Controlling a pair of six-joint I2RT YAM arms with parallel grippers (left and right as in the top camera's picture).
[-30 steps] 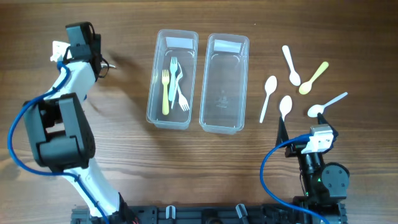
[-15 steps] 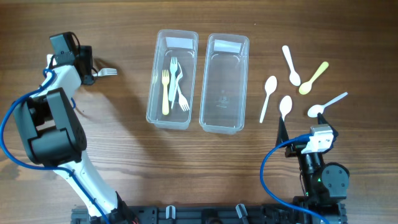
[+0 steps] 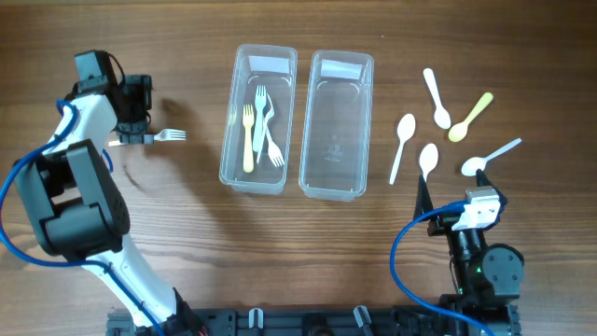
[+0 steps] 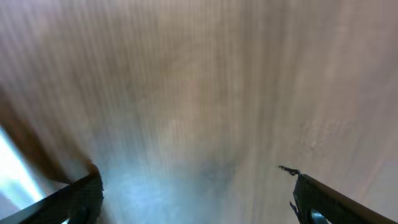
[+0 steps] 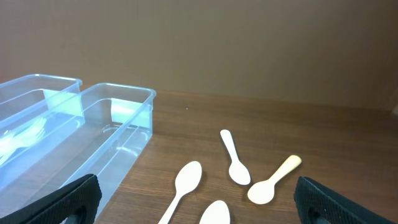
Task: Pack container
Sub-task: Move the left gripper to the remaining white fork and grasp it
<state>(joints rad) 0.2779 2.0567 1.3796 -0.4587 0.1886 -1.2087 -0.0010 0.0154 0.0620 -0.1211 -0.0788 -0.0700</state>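
Here, fork [image 3: 171, 135] apart from nearest container [image 3: 227, 140].

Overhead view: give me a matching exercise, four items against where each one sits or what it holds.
1. left clear plastic container
2. right clear plastic container
3. yellow plastic spoon
4. lone white plastic fork

A. on the table, right of both containers
B. holds nothing
C. on the table, left of both containers
D. holds forks

Pairs: 1-D, 2-B, 3-A, 4-C
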